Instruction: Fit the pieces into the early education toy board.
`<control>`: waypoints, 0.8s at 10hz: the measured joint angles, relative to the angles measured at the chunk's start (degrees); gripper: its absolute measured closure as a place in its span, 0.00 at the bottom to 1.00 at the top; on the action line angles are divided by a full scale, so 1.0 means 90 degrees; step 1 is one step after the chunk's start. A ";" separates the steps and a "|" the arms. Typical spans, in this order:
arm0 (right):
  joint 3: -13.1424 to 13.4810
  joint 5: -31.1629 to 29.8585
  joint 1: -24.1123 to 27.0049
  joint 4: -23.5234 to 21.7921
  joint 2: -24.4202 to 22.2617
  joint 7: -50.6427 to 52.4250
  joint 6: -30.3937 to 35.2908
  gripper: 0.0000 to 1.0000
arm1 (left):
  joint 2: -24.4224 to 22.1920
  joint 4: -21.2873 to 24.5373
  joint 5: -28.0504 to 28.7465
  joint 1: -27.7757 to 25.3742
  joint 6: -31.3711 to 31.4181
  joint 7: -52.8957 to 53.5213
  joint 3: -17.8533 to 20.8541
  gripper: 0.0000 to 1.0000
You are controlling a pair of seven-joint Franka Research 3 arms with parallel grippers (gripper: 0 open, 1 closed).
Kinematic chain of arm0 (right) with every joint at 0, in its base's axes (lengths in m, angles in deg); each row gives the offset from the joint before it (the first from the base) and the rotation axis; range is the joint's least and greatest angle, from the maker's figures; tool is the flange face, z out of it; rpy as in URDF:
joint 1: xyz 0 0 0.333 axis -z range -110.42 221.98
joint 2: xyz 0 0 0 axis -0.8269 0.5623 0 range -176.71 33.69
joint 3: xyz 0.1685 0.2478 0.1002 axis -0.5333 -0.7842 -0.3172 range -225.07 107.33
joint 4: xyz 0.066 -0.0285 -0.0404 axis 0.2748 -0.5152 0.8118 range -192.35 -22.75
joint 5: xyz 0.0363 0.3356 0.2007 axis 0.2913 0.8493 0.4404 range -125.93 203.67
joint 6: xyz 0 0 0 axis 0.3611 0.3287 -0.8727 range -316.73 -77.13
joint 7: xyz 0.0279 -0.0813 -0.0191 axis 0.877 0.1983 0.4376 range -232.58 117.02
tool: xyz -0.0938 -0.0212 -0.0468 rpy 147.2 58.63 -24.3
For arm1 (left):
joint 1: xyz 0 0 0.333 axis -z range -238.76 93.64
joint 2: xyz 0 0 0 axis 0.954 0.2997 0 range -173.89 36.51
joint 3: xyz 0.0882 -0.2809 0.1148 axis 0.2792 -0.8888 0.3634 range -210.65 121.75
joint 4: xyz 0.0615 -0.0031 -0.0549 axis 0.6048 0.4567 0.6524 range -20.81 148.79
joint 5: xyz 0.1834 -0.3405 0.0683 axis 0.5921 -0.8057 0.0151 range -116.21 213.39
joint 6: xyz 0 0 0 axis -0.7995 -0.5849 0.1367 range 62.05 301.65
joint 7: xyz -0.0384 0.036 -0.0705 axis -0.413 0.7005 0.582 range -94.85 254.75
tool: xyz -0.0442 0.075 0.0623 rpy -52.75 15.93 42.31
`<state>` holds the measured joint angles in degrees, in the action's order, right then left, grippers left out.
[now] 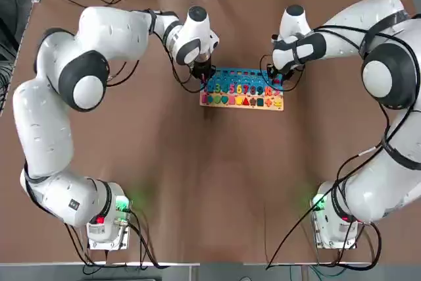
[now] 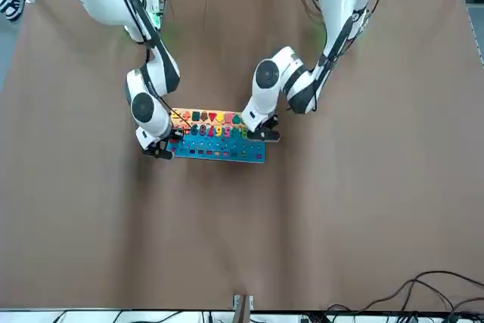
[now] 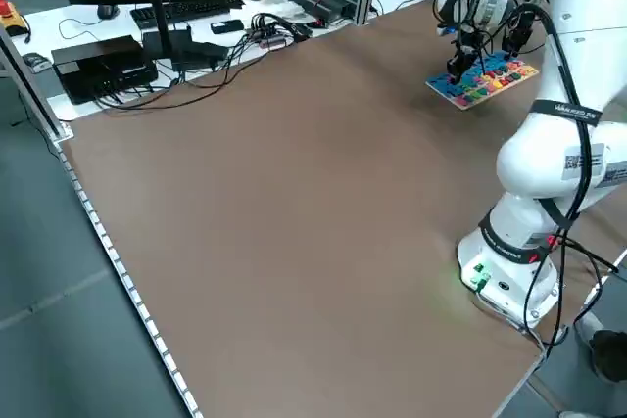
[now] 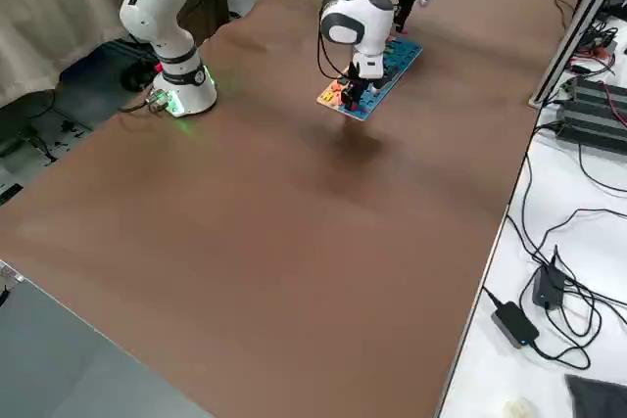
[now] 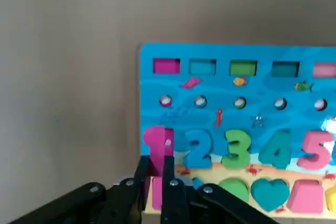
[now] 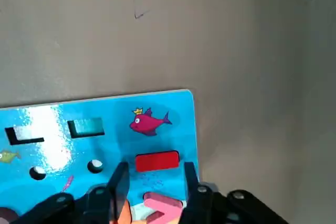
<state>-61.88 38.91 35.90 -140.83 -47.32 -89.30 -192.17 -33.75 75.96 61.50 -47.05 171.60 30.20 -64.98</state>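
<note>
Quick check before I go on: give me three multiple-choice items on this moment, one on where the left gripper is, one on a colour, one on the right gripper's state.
1. Where is the left gripper?
A. At the board's end by the number 1
B. Parked beside its base
C. Over bare table, far from the board

2. What colour is the number 1 piece between the left fingers?
A. Green
B. Pink
C. Yellow

3. How do the right gripper's fingers stand?
A. Clamped on a green heart
B. Apart, with nothing between them
C. Out of view

Answers:
1 A: the left wrist view shows it at the early education toy board's end, beside the blue 2.
2 B: the piece is pink in that view.
3 B: the right wrist view shows the fingers spread over the board's other end, with a red rectangle beyond them.
</note>
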 joint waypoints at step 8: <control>0.0050 0.0008 0.0009 0.1107 -0.0746 -0.0027 0.2269 0.34 | 0.0318 -0.0079 0.0000 0.0125 -0.0244 0.0163 -0.0007 0.87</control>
<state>-61.43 38.98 35.98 -130.87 -54.04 -89.54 -171.76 -30.89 75.25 61.50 -45.93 169.41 31.67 -65.04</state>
